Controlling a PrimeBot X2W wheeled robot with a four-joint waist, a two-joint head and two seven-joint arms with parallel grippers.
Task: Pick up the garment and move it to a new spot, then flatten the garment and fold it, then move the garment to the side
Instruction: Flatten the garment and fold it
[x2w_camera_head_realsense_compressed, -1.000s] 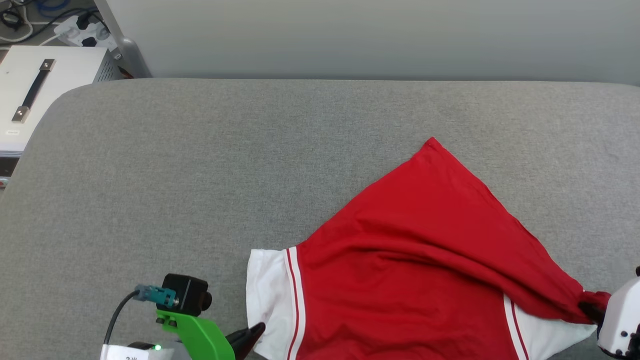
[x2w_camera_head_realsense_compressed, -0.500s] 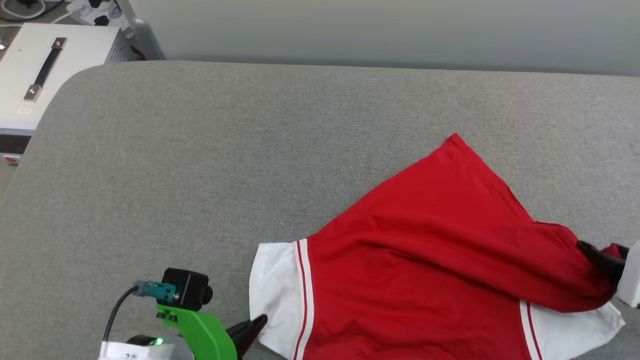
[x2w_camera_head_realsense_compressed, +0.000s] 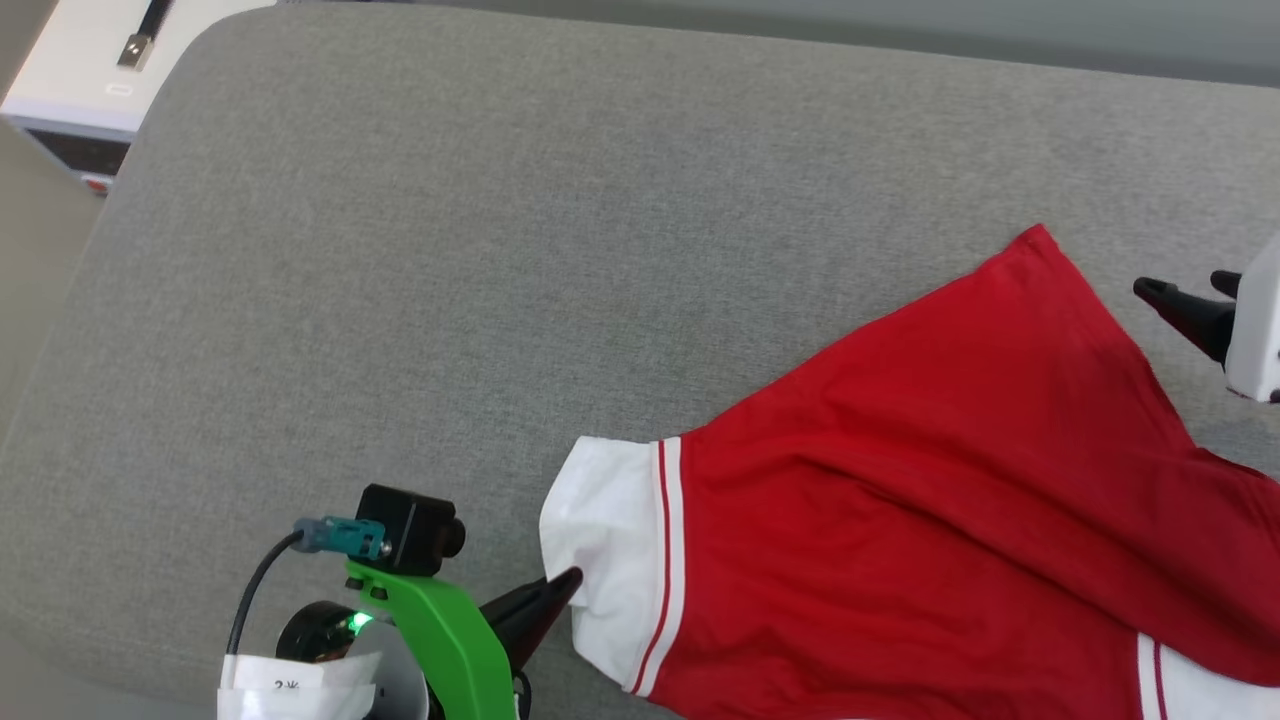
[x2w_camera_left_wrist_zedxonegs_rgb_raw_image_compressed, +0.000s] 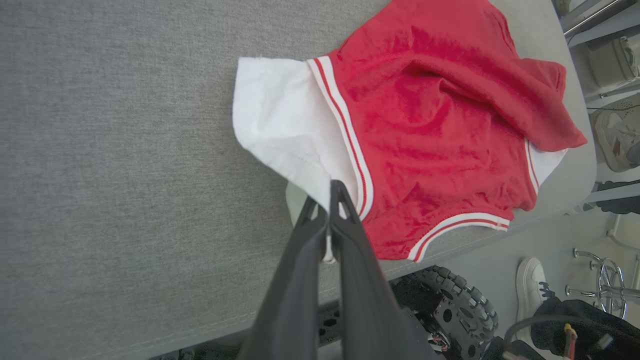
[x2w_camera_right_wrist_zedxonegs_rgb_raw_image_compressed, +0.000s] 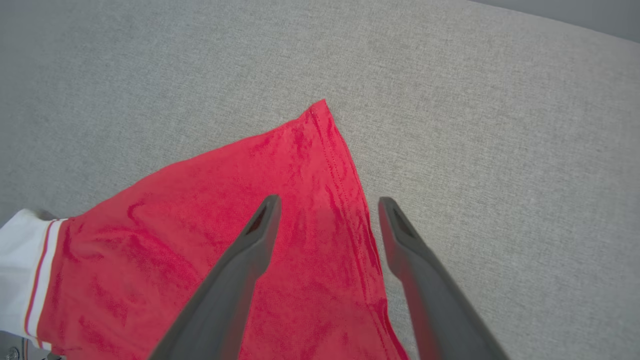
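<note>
The red jersey T-shirt (x2w_camera_head_realsense_compressed: 900, 480) lies rumpled on the gray tabletop (x2w_camera_head_realsense_compressed: 450, 250), at the lower right of the head view. The left jaws are clamped on its white sleeve (x2w_camera_head_realsense_compressed: 610, 520) at bottom centre. The right jaws stand apart and empty at the right edge.

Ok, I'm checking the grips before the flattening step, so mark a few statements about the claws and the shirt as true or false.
1. The left claw is shut on the garment's white sleeve. True.
2. The right claw grips the red hem. False: it stands open, holding nothing.
3. The garment is folded into a neat rectangle. False: it lies spread out and wrinkled.
4. The garment rests on a grey padded surface. True.
</note>
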